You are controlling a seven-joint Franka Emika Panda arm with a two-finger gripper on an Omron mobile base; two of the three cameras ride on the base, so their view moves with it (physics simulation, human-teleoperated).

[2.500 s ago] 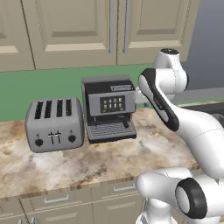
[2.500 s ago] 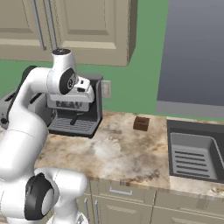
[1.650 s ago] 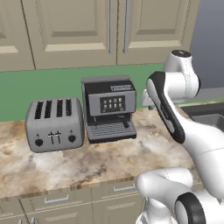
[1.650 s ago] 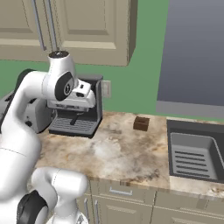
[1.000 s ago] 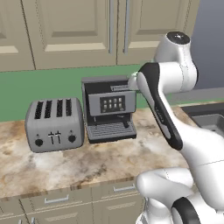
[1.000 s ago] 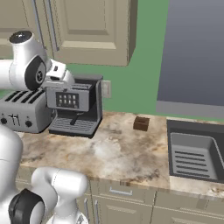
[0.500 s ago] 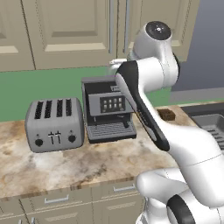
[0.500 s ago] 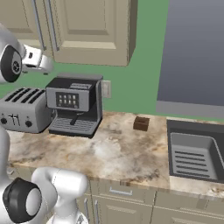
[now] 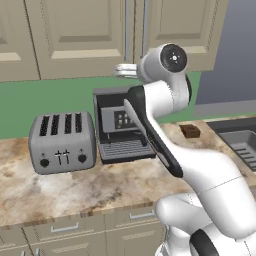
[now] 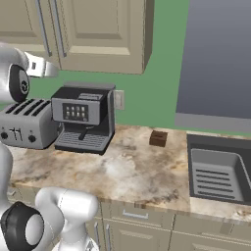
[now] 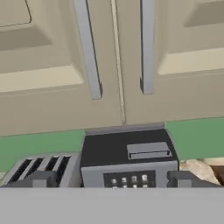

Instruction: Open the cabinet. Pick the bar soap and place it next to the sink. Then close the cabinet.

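Rendered scene was evenly and brightly lit, without glare. No clear shadows lay beneath the cabinet or toaster. Hand view appeared slightly blurred; edges showed no distortion.

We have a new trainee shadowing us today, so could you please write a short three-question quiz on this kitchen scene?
1. True or false: both doors of the cabinet are shut.
2. Which appliance stands right beside the toaster?
A. a kettle
B. the coffee machine
C. a blender
3. Fill in: the small brown block lies on the counter between the coffee machine and the ____.

Key
1. True.
2. B.
3. The sink.
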